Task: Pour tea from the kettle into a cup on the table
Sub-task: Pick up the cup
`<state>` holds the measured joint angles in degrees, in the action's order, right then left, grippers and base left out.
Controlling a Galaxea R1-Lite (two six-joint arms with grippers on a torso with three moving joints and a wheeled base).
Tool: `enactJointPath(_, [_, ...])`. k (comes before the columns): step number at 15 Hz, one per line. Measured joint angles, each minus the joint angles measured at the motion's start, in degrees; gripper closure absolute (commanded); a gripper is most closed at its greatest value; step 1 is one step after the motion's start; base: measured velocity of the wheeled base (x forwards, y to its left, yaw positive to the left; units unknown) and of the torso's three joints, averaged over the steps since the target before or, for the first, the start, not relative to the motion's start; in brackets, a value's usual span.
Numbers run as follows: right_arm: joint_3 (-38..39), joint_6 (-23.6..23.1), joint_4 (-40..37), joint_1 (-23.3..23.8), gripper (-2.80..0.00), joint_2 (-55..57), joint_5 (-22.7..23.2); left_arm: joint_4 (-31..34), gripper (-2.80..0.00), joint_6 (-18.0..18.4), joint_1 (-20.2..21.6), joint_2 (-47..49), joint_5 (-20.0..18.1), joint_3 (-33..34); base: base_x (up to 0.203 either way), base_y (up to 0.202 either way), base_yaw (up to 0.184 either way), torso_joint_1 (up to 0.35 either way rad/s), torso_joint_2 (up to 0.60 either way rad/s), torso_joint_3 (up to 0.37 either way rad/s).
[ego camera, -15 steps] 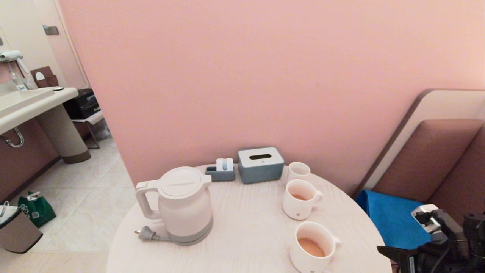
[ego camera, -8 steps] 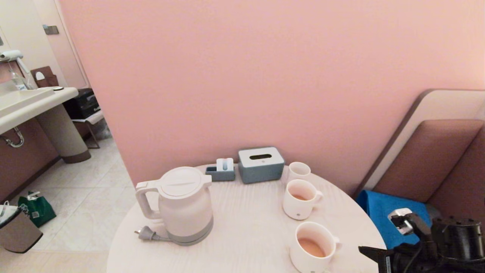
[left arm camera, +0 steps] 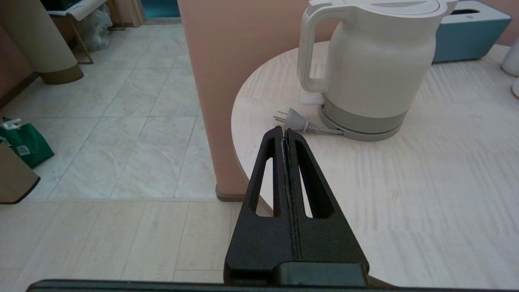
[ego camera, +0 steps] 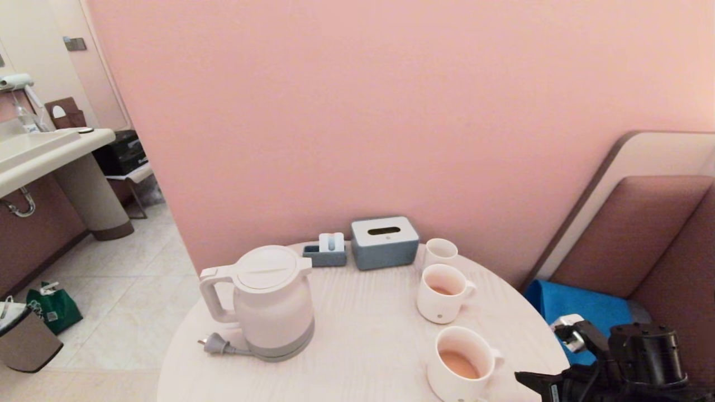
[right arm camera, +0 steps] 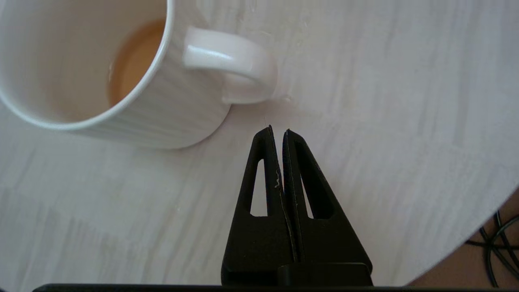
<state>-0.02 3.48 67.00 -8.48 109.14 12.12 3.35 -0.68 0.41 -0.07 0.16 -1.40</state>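
Fingers pressed together, right gripper [right arm camera: 277, 130] hovers beside near mug [right arm camera: 101, 73] holding tea [right arm camera: 131, 65] on table [right arm camera: 385, 121]; kettle [ego camera: 273, 301] stands left, left gripper [left arm camera: 283, 130] closed before it

- The table [ego camera: 363, 335], round, pale wood-grain, carries:
- the kettle [ego camera: 273, 304] (plug cord [ego camera: 220, 346] beside it)
- two mugs [ego camera: 441, 293], [ego camera: 461, 363]
- small cup [ego camera: 440, 252]
- tissue box [ego camera: 384, 242]
- small grey holder [ego camera: 327, 251], contents unclear

Both grippers, the left gripper [left arm camera: 284, 130] and the right gripper [right arm camera: 277, 130], have matte black triangular fingers with long slotted cut-outs. The right arm [ego camera: 642, 357] is black, cylindrical and cabled.
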Motion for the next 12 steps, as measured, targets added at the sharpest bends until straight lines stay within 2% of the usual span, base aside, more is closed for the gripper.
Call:
enactJointPath(2, [-0.02, 0.01, 2.38, -0.06, 0.0, 1.59, 0.0, 0.0, 0.0, 0.0, 0.0, 0.0, 0.02, 0.0, 0.0, 0.0, 0.0, 0.0, 0.0, 0.0])
enactJointPath(8, [0.02, 0.02, 2.6, -1.0, 0.0, 2.93, 0.03, -0.01, 0.0, 0.0, 0.0, 0.0, 0.0, 0.0, 0.0, 0.0, 0.0, 0.0, 0.0, 0.0])
enactJointPath(9, [0.02, -0.01, 2.77, -1.13, -2.8, 2.93, 0.01, 0.0, 0.0, 0.0, 0.0, 0.0, 0.0, 0.0, 0.0, 0.0, 0.0, 0.0, 0.0, 0.0])
enactJointPath(12, [0.02, 0.02, 4.85, -1.51, -2.8, 3.04, 0.11, 0.0, 0.0, 0.0, 0.0, 0.0, 0.02, 0.0, 0.0, 0.0, 0.0, 0.0, 0.0, 0.0])
